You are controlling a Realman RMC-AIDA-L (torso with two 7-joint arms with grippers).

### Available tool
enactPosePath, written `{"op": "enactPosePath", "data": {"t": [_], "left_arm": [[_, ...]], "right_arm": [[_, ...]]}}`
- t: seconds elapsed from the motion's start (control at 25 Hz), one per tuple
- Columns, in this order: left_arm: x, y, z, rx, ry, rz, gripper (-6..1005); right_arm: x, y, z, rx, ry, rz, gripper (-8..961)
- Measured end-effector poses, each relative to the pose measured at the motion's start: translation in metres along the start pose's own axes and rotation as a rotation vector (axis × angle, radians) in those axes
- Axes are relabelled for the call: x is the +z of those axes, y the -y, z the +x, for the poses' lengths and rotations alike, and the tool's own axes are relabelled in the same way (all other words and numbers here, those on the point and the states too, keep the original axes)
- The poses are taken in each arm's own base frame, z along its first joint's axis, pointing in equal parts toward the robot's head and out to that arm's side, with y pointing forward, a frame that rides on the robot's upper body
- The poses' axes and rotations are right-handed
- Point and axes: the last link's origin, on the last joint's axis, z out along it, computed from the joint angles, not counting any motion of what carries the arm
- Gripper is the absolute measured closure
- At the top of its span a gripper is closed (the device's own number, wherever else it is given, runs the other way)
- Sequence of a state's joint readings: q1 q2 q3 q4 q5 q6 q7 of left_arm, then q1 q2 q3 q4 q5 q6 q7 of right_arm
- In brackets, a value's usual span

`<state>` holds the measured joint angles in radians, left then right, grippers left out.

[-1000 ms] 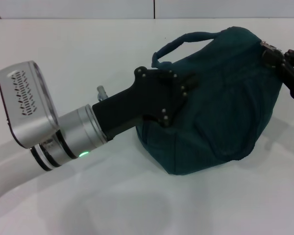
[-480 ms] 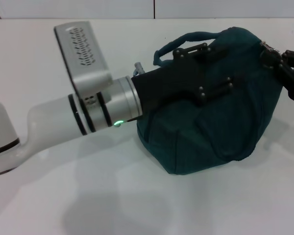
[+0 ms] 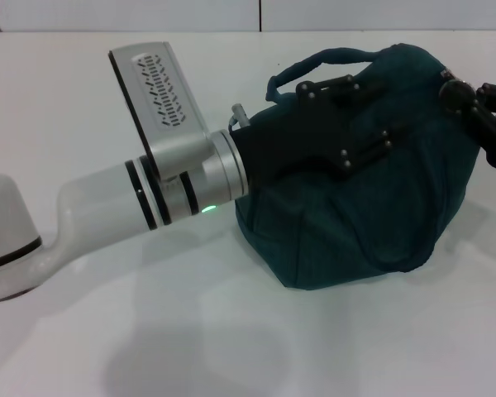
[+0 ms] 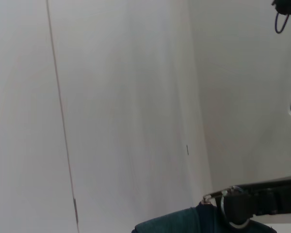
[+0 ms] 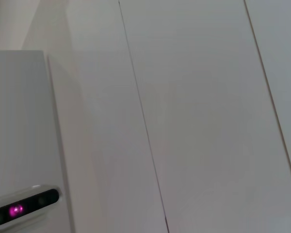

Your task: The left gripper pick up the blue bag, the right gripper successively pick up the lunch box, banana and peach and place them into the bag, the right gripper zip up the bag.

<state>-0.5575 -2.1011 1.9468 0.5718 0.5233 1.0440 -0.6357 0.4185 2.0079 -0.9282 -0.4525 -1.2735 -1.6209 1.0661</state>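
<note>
**Bag zipped on white tabletop, both tools at its top**

Blue bag (image 3: 372,190) resting on the white tabletop (image 3: 149,331), bulging and closed along its top seam, one rolled handle (image 3: 318,62) arching above its far side. Left tool (image 3: 347,116), black claw on a silver wrist with a green light, lying across the bag's upper face from the robot's left, white arm trailing toward the near-left edge; fingers spread open over the dark fabric. Right tool (image 3: 471,103), black and screw-studded, clenched at the bag's right end on the zipper pull (image 3: 448,80). Seen from the left wrist: a corner of teal fabric (image 4: 174,221) with the metal ring pull (image 4: 233,213) under black links. Seen from the right wrist: white panelled wall only, plus a white housing with a magenta light (image 5: 15,210).
</note>
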Motion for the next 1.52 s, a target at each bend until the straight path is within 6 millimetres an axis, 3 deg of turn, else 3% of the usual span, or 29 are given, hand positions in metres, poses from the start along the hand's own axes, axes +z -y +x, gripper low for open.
{"op": "enactPosePath", "data": {"t": [0.52, 1.0, 1.52], "left_arm": [[0.000, 0.000, -0.001, 0.075, -0.005, 0.022, 843], [-0.006, -0.006, -0.003, 0.149, -0.024, 0.023, 941], [-0.015, -0.006, -0.006, 0.180, -0.027, 0.038, 950]], "right_arm": [[0.002, 0.001, -0.001, -0.004, 0.003, -0.004, 935], [0.001, 0.000, -0.003, 0.029, 0.000, -0.016, 935], [-0.021, 0.008, -0.003, 0.056, 0.007, 0.066, 935]]}}
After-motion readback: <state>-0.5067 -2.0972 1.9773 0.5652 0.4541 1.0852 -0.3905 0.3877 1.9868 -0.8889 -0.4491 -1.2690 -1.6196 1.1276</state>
